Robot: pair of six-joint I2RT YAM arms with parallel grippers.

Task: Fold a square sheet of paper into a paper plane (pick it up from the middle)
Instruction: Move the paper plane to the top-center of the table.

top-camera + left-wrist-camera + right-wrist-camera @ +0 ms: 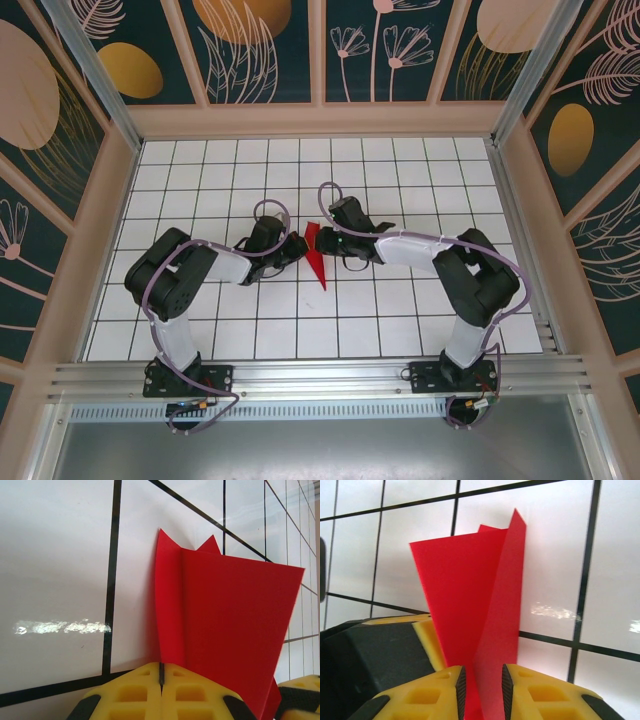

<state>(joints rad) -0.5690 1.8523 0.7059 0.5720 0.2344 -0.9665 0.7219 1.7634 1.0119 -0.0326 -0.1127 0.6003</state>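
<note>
- Since both grippers meet on one thing, we start at the tips: the left gripper (161,676) has its yellow fingers (130,692) pressed fully together. A flap of the narrow, creased bright red paper dart (225,630) runs straight down into that seam, so we read it as a pinch on a thin layer.
- Right gripper (483,682) is at a narrow gap, yellow fingers (540,695) either side of the folded layers. Red fills the slot, but we call it still part open around the paper.
- Why two opposed grippers: we judge one side anchors the keel while the other sets or spreads a wing. A single grip would let thin paper twist.
- Dart sits between the two tips at mid-table, sharp point aimed at the arm bases, flaps splayed apart in a V in both wrist views.
- Whether its lower edge rests on the white grid-tiled table top (300,330) or hangs just above, we cannot tell.
- Progress, our judgement: late. The shape reads as a dart, but the wings look uneven and want a last crease.
- Risk: pulling apart once both are clamped could tear or reopen the centre crease.
</note>
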